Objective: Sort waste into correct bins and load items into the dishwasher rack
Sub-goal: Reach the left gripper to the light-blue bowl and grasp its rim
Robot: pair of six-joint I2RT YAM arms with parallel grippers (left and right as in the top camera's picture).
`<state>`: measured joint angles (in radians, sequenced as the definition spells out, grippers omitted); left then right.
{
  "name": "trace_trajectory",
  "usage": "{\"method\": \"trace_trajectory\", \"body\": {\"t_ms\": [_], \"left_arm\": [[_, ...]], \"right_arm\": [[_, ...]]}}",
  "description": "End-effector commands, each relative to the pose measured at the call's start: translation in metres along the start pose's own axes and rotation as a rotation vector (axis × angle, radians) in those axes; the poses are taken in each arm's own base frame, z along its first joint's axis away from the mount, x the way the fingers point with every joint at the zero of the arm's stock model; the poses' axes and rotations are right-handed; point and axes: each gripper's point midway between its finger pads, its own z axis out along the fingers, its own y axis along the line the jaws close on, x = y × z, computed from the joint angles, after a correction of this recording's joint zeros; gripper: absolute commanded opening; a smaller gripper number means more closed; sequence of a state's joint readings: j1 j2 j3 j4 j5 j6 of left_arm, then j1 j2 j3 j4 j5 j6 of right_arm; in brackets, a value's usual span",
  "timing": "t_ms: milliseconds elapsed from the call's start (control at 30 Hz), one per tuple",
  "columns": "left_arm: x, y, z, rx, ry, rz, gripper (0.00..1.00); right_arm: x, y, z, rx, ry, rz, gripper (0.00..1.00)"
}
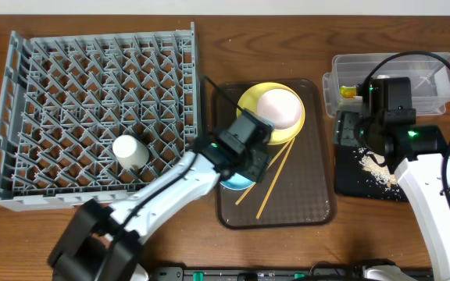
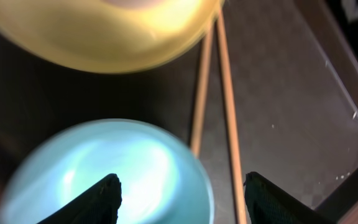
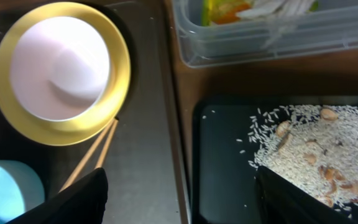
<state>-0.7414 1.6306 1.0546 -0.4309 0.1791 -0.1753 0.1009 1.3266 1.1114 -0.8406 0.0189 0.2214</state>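
Observation:
The light blue bowl (image 2: 92, 168) sits on the brown tray, its rim between my left gripper's (image 2: 182, 190) open fingers: one finger is over the bowl's inside, the other past a chopstick. The chopsticks (image 1: 276, 173) lie beside it. A white bowl (image 1: 281, 109) rests on the yellow plate (image 1: 248, 100). The white cup (image 1: 131, 151) stands in the grey rack (image 1: 69, 70). My right gripper (image 3: 179, 193) hangs open and empty above the edge between the brown tray and the black tray (image 3: 222, 155), which holds rice (image 3: 316, 140). The clear tub (image 3: 278, 40) holds the wrapper (image 3: 229, 9) and a white scrap (image 3: 278, 6).
The brown serving tray (image 1: 303, 195) lies between the rack and the black tray (image 1: 350, 178). The clear tub (image 1: 436, 70) stands at the back right, close behind my right arm. The rack's near wall is just left of my left arm.

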Motion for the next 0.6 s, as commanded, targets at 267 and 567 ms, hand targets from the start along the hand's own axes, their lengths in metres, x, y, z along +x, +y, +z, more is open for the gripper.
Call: {"method": "trace_trajectory", "body": {"t_ms": [267, 567], "left_arm": [[0.019, -0.005, 0.038, -0.021, 0.099, 0.042, 0.44], [0.024, -0.005, 0.042, -0.024, 0.119, 0.032, 0.22]], "right_arm": [[-0.002, -0.006, -0.003, 0.019, -0.009, 0.028, 0.73], [-0.002, -0.006, -0.003, 0.019, -0.008, 0.028, 0.73]]}}
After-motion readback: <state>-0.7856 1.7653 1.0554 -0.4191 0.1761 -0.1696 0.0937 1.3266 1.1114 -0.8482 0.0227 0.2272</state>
